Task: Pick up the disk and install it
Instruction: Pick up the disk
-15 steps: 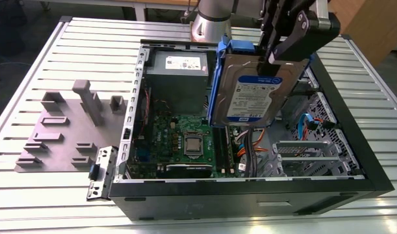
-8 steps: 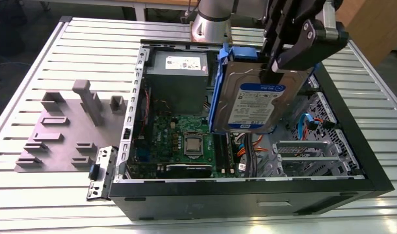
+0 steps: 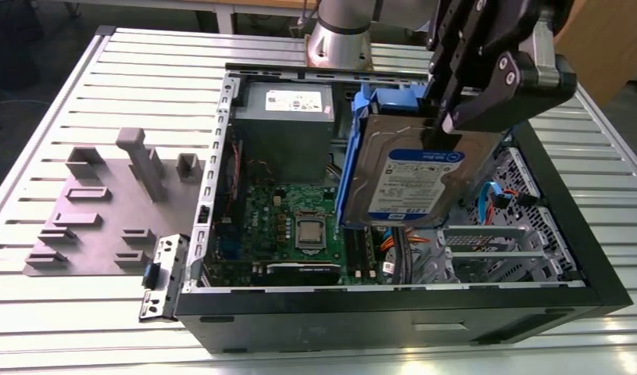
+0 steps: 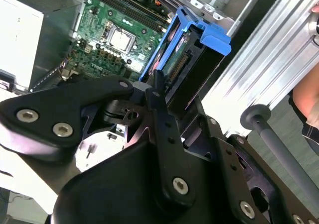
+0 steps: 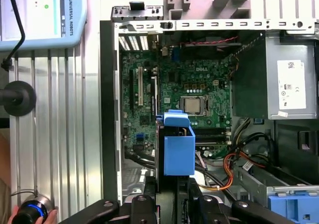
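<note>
Case: your open black tower (image 3: 402, 305) on the slatted table (image 3: 141, 62).
Inside: green motherboard (image 3: 287, 215), grey power supply (image 3: 258, 105).
Beside: grey fixture block (image 3: 94, 215).

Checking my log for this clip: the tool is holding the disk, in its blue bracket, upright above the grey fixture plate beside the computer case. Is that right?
Wrong place. In the exterior view the tool is holding the disk, in its blue bracket, upright above the open computer case itself.
</note>
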`<state>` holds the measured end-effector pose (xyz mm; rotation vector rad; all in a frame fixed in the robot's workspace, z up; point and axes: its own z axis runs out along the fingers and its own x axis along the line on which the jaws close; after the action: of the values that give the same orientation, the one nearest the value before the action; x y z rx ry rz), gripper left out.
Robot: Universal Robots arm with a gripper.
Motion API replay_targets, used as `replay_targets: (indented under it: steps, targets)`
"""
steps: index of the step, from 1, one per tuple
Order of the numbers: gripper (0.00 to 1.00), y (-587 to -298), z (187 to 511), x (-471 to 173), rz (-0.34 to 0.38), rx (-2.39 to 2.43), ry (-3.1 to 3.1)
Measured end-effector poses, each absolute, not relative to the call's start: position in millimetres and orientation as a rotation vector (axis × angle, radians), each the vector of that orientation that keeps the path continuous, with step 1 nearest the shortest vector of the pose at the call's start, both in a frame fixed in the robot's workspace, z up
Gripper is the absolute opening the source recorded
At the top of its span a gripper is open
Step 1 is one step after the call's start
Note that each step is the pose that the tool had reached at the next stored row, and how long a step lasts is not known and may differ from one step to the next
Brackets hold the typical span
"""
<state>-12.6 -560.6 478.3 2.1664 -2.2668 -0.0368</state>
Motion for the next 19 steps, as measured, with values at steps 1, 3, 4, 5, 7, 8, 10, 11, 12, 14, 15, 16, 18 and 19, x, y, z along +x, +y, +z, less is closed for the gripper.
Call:
replay_targets:
  steps: [1, 3, 4, 5, 7, 8, 10, 11, 12, 14, 15, 16, 18, 19]
  targets:
    - [0.35, -562.5, 478.3, -12.5, -0.037, 2.166, -2.268]
    - [0.35, -566.2, 478.4, -12.5, -0.036, 2.164, -2.269]
    - [0.35, -567.6, 478.3, -12.5, -0.036, 2.164, -2.269]
    - [0.35, -568.1, 478.3, -12.6, -0.036, 2.163, -2.27]
    - [0.35, -568.2, 478.3, -12.5, -0.036, 2.163, -2.269]
    - [0.35, -568.2, 478.3, -12.4, -0.036, 2.163, -2.269]
    - [0.35, -568.2, 478.4, -12.4, -0.036, 2.163, -2.269]
    - [0.35, -568.3, 478.3, -12.5, -0.036, 2.163, -2.269]
    - [0.35, -568.3, 478.3, -12.5, -0.036, 2.163, -2.269]
    - [0.35, -568.3, 478.3, -12.4, -0.036, 2.163, -2.269]
    - [0.35, -568.4, 478.3, -12.4, -0.036, 2.163, -2.269]
    - [0.35, -568.4, 478.3, -12.4, -0.036, 2.163, -2.269]
    - [0.35, -568.4, 478.3, -11.7, -0.036, 2.164, -2.269]
    - [0.35, -568.4, 478.3, -10.9, -0.036, 2.163, -2.269]
